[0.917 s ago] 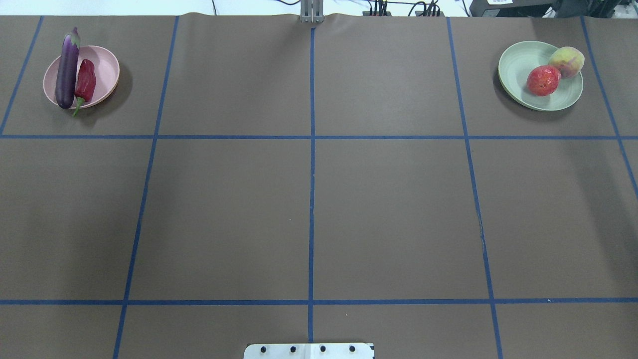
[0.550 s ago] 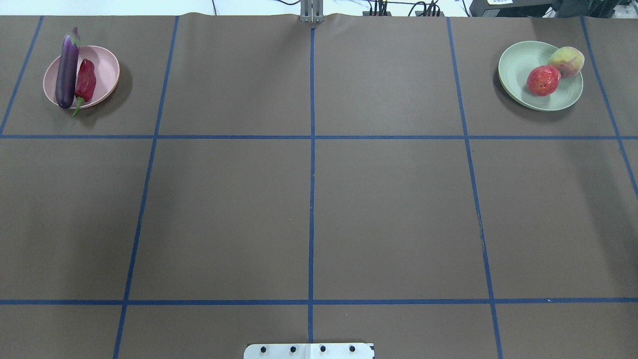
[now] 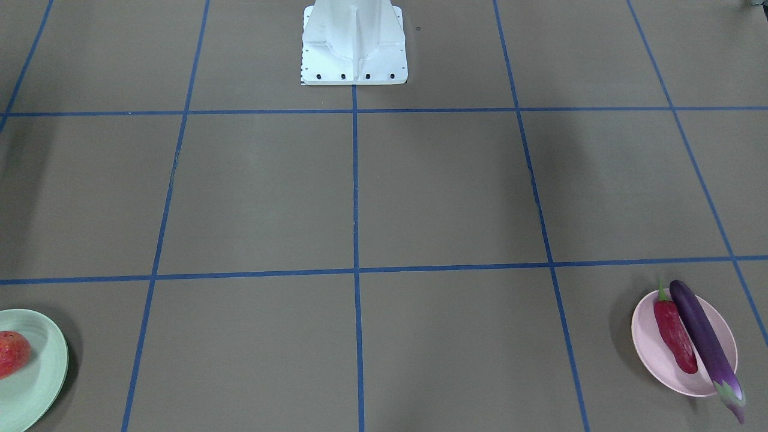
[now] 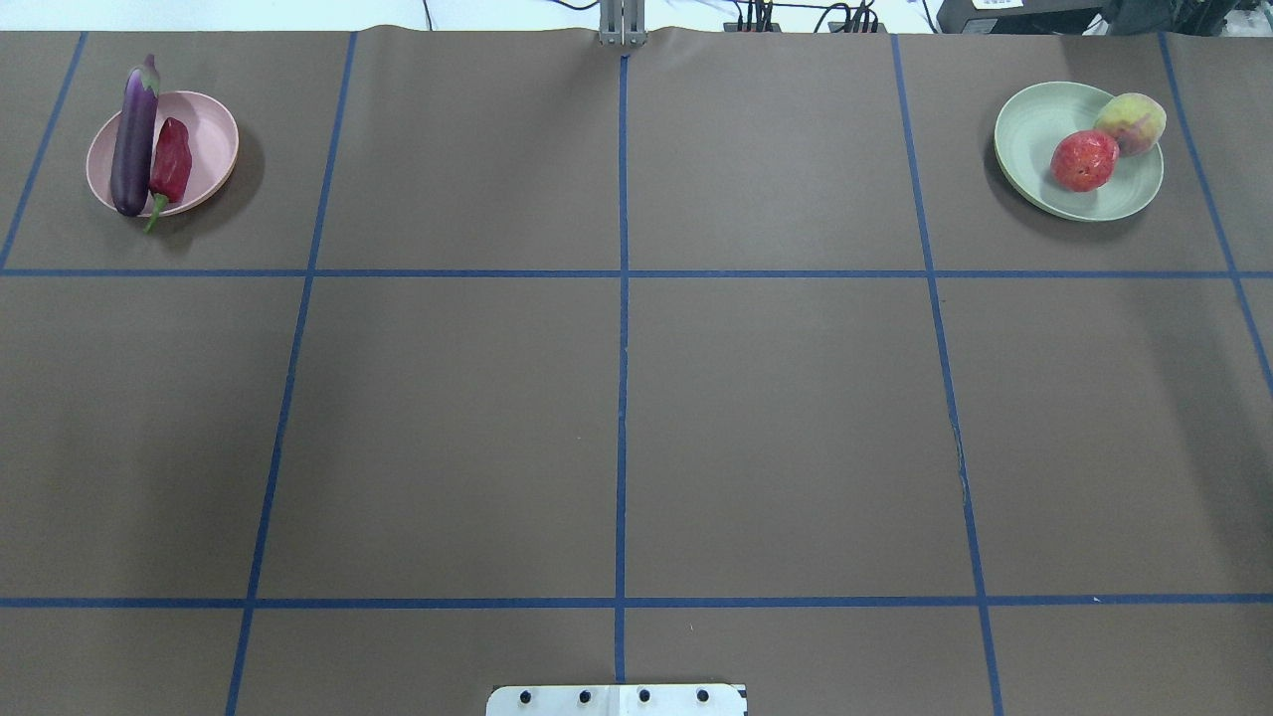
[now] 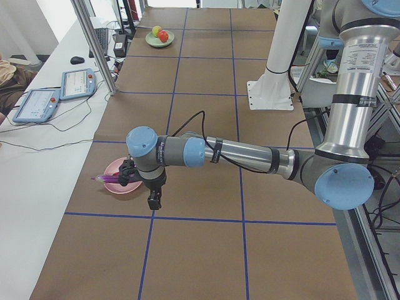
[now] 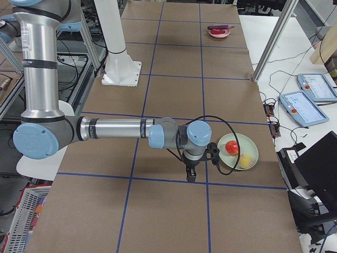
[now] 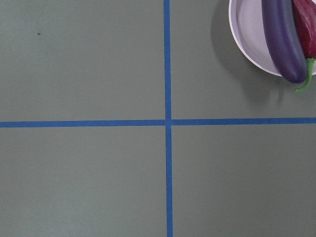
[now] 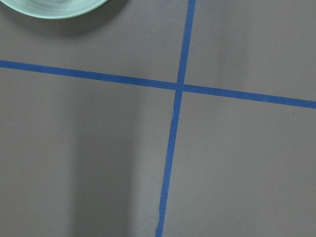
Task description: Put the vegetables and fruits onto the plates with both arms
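The purple eggplant (image 4: 134,139) and the red chili (image 4: 171,162) lie on the pink plate (image 4: 214,124) at the far left. The pomegranate (image 4: 1084,160) and the peach (image 4: 1131,123) lie on the green plate (image 4: 1029,129) at the far right. Neither arm shows in the overhead view. My left gripper (image 5: 153,201) hangs above the table beside the pink plate (image 5: 119,186). My right gripper (image 6: 190,175) hangs above the table beside the green plate (image 6: 239,145). I cannot tell whether either is open or shut. Nothing shows in either gripper.
The white base block (image 3: 354,45) stands at the table's near edge. Blue tape lines (image 4: 622,298) divide the brown table into squares. Teach pendants (image 6: 310,103) and cables lie beyond the table's far edge.
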